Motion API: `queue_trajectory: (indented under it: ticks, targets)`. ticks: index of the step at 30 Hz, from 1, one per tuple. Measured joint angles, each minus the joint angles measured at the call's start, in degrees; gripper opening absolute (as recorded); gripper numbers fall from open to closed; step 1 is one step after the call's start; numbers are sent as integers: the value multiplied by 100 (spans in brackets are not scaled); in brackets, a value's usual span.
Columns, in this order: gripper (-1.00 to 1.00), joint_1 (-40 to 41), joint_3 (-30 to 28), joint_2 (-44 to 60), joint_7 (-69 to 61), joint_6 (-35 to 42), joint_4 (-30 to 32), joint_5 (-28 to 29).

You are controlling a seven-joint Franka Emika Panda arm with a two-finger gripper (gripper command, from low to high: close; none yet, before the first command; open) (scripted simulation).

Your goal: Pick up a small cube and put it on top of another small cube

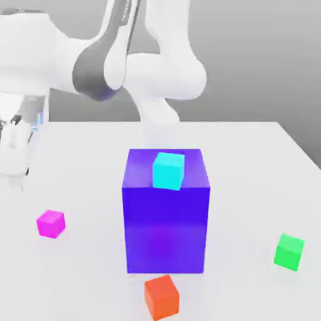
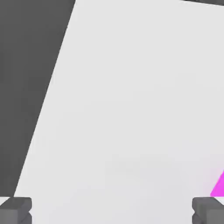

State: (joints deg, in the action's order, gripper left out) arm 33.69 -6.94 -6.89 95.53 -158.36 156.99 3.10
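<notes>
The small magenta cube [image 1: 51, 224] lies on the white table [image 1: 251, 175] at the exterior view's left, to the left of the big blue-violet block. My gripper [image 1: 17, 164] hangs above the table at the far left, behind the magenta cube and apart from it. In the hand view the gripper [image 2: 111, 211] is open, its two grey fingertips [image 2: 15, 210] set wide apart with only bare table between them. A corner of the magenta cube [image 2: 218, 188] shows beside one fingertip. A small cyan cube [image 1: 168, 170] rests on top of the block.
The big blue-violet block [image 1: 165, 219] stands mid-table. An orange-red cube [image 1: 162, 296] sits in front of it, and a green cube [image 1: 289, 252] lies at the exterior view's right. The table's edge [image 2: 48, 105] runs near the gripper.
</notes>
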Motion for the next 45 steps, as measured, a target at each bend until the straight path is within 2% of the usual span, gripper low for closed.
queue_trajectory:
  ticks: [4,11,12,19,26,32,41,45]
  targets:
    - [0,510,-278,763,609,-525,451,-360]
    - [0,1041,415,2205,244,-1665,292,-1098]
    - [-100,1108,486,2335,222,-1772,268,-1121]
    - [-100,1122,498,2329,235,-1777,269,-1106]
    - [-100,912,140,1039,705,-732,506,-455]
    - [-100,512,626,1567,-111,-594,-538,-160]
    - [-100,-454,2046,2579,-1221,-451,-2296,198]
    - [-100,-926,2568,2562,-1114,-307,-2444,132]
